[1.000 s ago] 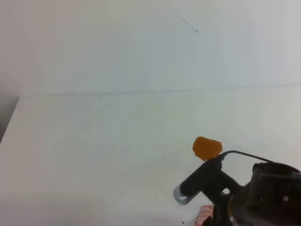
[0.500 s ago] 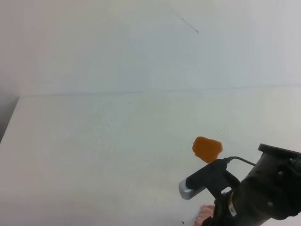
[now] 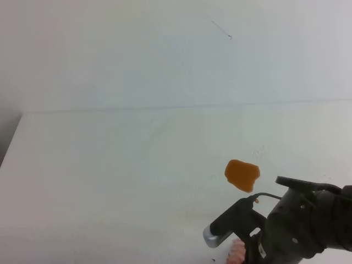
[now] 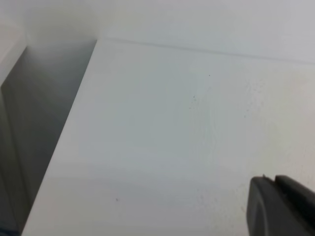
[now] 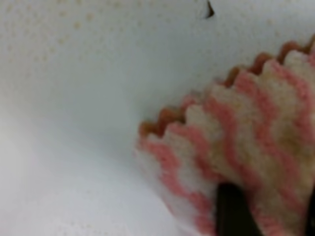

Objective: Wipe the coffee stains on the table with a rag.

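rag (image 5: 246, 162), pink-and-white zigzag with tan patches: lying on the table (image 3: 110, 165) at its near edge, only a pink corner peeking out in the high view beneath the right arm. right gripper (image 5: 268, 209): sitting on the rag, one dark finger pressing into the cloth; whether the jaws are pinching it or standing apart cannot be told. coffee stains (image 3: 242, 175): amber blotch sitting on the table just beyond the arm, apart from the rag. left gripper (image 4: 280, 206): dark tip showing at the frame corner above bare table; its state cannot be told.
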You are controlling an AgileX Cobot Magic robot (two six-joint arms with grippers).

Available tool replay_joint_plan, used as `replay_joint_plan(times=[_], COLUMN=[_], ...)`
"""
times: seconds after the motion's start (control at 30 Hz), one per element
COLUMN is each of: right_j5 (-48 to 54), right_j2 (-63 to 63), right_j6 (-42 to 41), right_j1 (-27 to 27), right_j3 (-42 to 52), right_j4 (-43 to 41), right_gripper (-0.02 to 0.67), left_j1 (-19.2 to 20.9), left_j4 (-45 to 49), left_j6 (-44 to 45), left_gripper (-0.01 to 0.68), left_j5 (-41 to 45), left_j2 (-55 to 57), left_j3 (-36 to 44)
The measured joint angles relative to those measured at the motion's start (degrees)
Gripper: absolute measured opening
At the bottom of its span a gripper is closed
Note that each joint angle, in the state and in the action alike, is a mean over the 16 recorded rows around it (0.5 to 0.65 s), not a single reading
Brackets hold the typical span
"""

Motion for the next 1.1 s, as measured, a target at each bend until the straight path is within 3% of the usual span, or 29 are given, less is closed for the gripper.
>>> replay_joint_plan(times=[0.2,0.33,0.53,0.73,1.1], right_j5=[0.1,1.5,5.6,8.3,6.1], right_j2=[0.3,-0.7,-2.6,-2.1,9.7], right_j6=[-2.3,-2.3,-1.0,1.0,-0.3], right_j1=[0.0,-0.2,-2.9,-10.9,-27.2], right_j3=[-0.6,-2.2,-8.2,-16.7,-27.4], right_j4=[-1.1,-5.2,-15.8,-24.5,-21.0], right_gripper=[0.053,-0.001,-0.004,-0.004,-0.001], left_j1=[0.0,0.0,0.0,0.0,0.0], left_j4=[0.0,0.0,0.0,0.0,0.1], left_j6=[0.0,0.0,0.0,0.0,0.0], left_gripper=[0.0,0.0,0.0,0.0,0.0], left_j5=[0.0,0.0,0.0,0.0,0.0], left_j2=[0.0,0.0,0.0,0.0,0.0], left_j3=[0.0,0.0,0.0,0.0,0.0])
